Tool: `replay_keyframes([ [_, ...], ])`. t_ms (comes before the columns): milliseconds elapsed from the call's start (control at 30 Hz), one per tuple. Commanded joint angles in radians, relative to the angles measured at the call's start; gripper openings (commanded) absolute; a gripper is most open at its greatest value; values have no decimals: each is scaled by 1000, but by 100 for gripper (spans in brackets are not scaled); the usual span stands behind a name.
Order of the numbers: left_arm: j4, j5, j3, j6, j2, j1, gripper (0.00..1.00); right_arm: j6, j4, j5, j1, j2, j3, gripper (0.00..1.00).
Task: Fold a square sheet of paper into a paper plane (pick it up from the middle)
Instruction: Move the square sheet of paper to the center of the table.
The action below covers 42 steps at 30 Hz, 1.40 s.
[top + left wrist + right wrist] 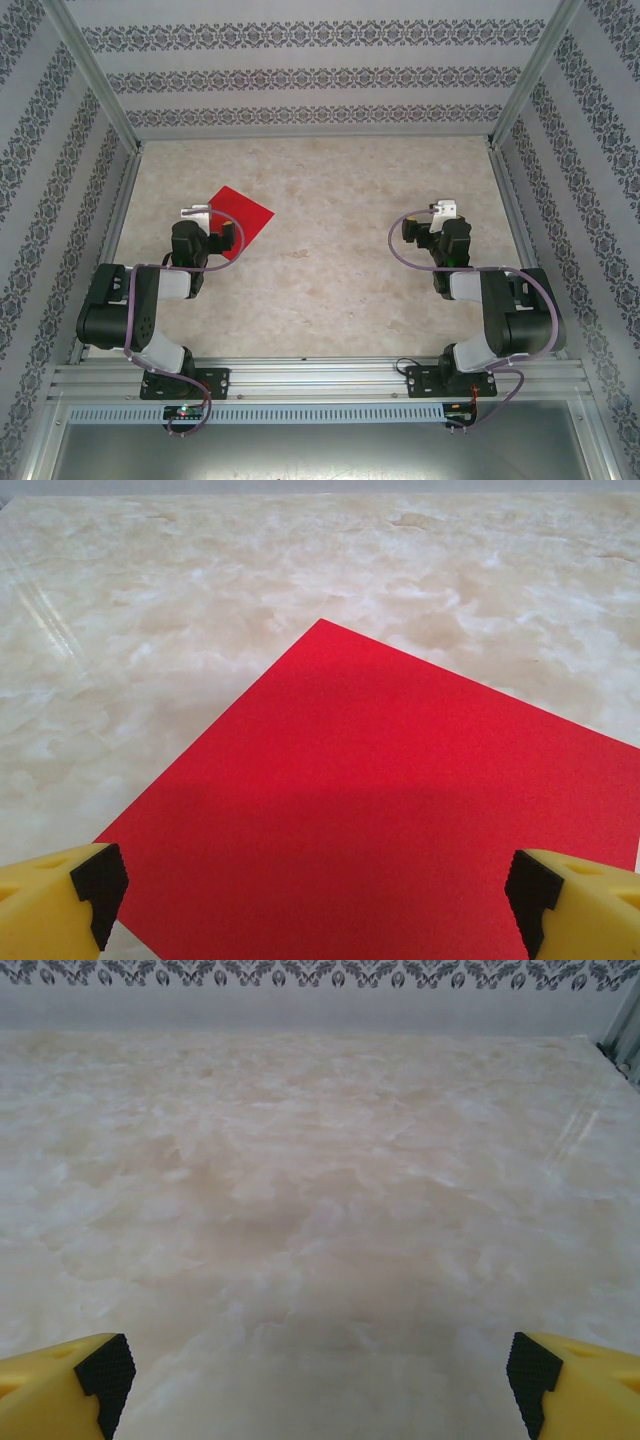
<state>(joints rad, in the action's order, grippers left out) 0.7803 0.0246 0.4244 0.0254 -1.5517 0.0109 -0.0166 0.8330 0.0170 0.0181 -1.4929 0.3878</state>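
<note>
The square sheet of paper (245, 217) lies flat on the marbled table at the left, bright red, turned like a diamond. My left gripper (197, 214) hovers over its near-left part, covering some of it. In the left wrist view the sheet of paper (400, 810) spreads under and ahead of my left gripper (315, 895), whose yellow fingers (60, 900) stand wide apart with nothing held. My right gripper (440, 210) is far off at the right, over bare table. Seen from its wrist camera, my right gripper (320, 1380) is open and empty.
The marbled table (340, 250) is walled by patterned panels (310, 70) at the back and sides, with metal posts at the corners. An aluminium rail (320, 380) carries both arm bases at the near edge.
</note>
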Motion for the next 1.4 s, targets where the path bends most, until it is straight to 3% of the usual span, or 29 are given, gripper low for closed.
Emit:
replay_keyframes([
  [0, 49, -5, -10, -19, -10, -14, 100, 27, -58, -4, 18, 77, 21, 98],
  [200, 48, -4, -10, -18, -10, -15, 100, -138, -595, -32, 46, 292, 183, 98],
  [367, 46, -4, -9, -17, -10, -16, 100, -511, -830, 58, 44, 346, 289, 98],
  [433, 49, 10, -11, -30, 4, -12, 100, -544, -853, 184, 34, 340, 307, 98],
  [500, -212, -1, 76, -26, 96, -3, 100, -567, -832, 313, 31, 327, 301, 98],
  [567, -537, -46, 240, 69, 161, -5, 100, -596, -833, 385, 32, 310, 307, 98],
  [633, -692, 30, 347, 115, 173, -5, 100, -587, -863, 423, 40, 297, 325, 98],
  [700, -764, 41, 419, 263, 154, -5, 100, -582, -885, 442, 55, 287, 341, 98],
  [833, -1081, 85, 673, 507, 3, -9, 100, -568, -922, 434, 109, 269, 364, 98],
  [967, -1157, 357, 884, 563, -219, -7, 100, -568, -943, 434, 157, 234, 389, 98],
  [1067, -1269, 368, 1019, 541, -354, 14, 100, -576, -947, 415, 191, 211, 394, 98],
  [1367, -1279, 369, 990, 556, -464, 58, 100, -602, -934, 386, 262, 155, 392, 98],
])
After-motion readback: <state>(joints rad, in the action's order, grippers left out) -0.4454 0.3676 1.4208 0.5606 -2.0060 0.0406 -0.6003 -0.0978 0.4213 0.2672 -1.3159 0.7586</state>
